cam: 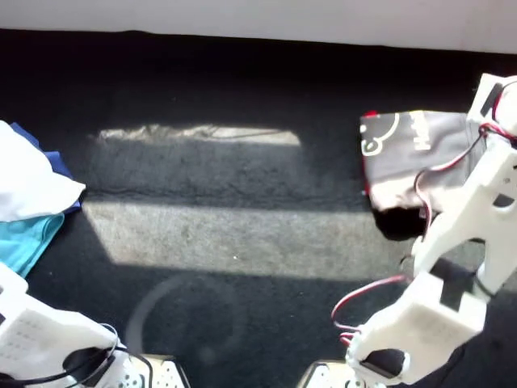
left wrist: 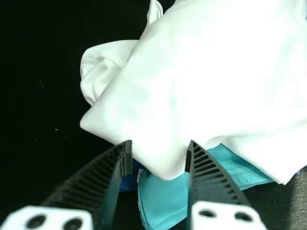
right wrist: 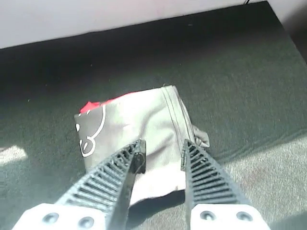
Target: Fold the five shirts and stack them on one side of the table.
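Over on the left edge of the table (cam: pixel 242 81) a loose white shirt (cam: pixel 28 182) lies on top of a teal shirt (cam: pixel 28 238) and a blue shirt (cam: pixel 56 162). The left tool (left wrist: pixel 158 148) has its fingers spread, with a corner of the white shirt between them. On the right side a grey shirt (cam: pixel 412 158) sits folded, with a red edge (right wrist: pixel 88 105) peeking out from under it. The right tool (right wrist: pixel 162 146) hangs above the grey shirt, fingers spread and pinching nothing.
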You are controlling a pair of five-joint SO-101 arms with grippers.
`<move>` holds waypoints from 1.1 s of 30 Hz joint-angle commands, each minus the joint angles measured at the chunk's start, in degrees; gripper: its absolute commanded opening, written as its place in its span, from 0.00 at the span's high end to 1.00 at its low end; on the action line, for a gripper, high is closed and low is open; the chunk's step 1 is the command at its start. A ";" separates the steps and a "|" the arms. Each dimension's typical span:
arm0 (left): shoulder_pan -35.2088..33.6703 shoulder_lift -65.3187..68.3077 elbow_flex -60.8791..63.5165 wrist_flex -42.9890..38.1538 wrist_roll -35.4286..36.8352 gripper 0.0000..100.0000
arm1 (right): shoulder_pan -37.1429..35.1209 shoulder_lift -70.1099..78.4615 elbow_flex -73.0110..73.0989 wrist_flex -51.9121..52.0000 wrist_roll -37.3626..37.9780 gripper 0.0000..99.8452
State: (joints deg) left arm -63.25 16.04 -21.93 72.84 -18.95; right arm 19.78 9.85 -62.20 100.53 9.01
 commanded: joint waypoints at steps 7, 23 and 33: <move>3.74 13.85 -15.08 9.49 -1.58 0.81 | -2.59 -33.19 42.42 0.31 0.00 0.87; 11.21 15.78 -24.31 17.93 -1.41 0.99 | -5.23 -57.36 79.25 -6.20 0.00 0.87; 6.11 10.42 -25.45 24.35 -1.67 0.83 | -5.23 -61.93 86.02 -9.80 0.00 0.87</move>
State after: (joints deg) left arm -54.64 31.08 -45.23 95.60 -20.35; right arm 15.03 -51.08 23.43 91.65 9.01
